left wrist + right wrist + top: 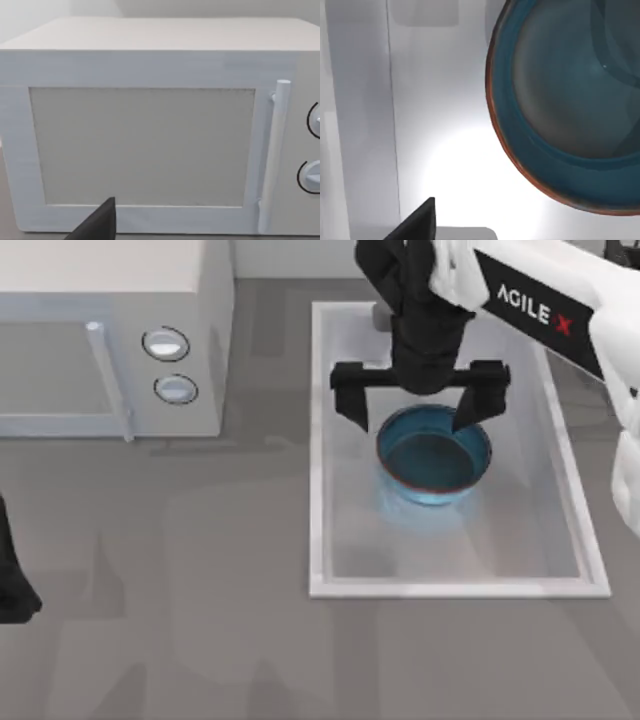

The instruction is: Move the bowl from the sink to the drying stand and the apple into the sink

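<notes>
The glossy blue bowl (pixel 434 457) with its reddish rim sits upright in the far half of the white sink (pixel 318 490). My right gripper (pixel 412 423) hangs open just over the bowl's far edge. One finger is outside the bowl's left side, the other above its right inner part. In the right wrist view the bowl (pixel 570 110) is close below on the pale sink floor (pixel 445 150), beside a black fingertip (pixel 420 222). The apple and the drying stand are out of view.
A white microwave (pixel 110 330) with two round knobs stands at the far left; the left wrist view faces its door (pixel 142 145). My left arm (pixel 12 585) is parked at the table's left edge. Bare grey tabletop (pixel 200 620) lies in front.
</notes>
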Controlling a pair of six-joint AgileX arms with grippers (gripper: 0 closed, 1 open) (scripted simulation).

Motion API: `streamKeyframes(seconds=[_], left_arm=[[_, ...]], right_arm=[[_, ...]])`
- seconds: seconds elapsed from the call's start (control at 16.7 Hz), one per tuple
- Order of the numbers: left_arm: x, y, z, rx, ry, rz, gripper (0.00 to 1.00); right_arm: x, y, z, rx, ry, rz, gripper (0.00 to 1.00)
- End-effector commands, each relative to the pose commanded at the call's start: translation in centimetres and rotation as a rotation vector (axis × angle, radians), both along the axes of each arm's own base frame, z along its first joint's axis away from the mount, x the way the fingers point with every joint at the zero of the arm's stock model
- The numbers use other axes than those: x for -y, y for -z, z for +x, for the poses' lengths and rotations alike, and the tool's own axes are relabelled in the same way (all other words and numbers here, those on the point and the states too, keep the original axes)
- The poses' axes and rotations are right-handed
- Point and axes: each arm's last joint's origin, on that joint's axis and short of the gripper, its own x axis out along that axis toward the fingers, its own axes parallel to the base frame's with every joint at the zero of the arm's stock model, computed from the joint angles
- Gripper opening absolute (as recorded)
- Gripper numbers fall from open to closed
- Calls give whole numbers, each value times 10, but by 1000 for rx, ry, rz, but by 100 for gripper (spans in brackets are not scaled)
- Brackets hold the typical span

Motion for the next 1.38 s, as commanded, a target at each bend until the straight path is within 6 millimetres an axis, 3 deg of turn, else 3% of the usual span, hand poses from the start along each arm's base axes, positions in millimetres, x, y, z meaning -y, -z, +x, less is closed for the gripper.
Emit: streamKeyframes(seconds=[0.3,0.72,0.84,1.14,1.38], left_arm=[[0,0,0,0,0,0,100],[0,0,0,0,0,0,100],[0,0,0,0,0,0,100],[0,0,0,0,0,0,100],[0,0,0,0,0,0,100]], right_arm=[[-27,2,6,66,7,-8,100],[-27,2,7,72,11,-6,100],[-28,21,12,70,7,-9,100],[-29,92,25,74,8,-7,100],[-29,99,26,72,8,-8,100]])
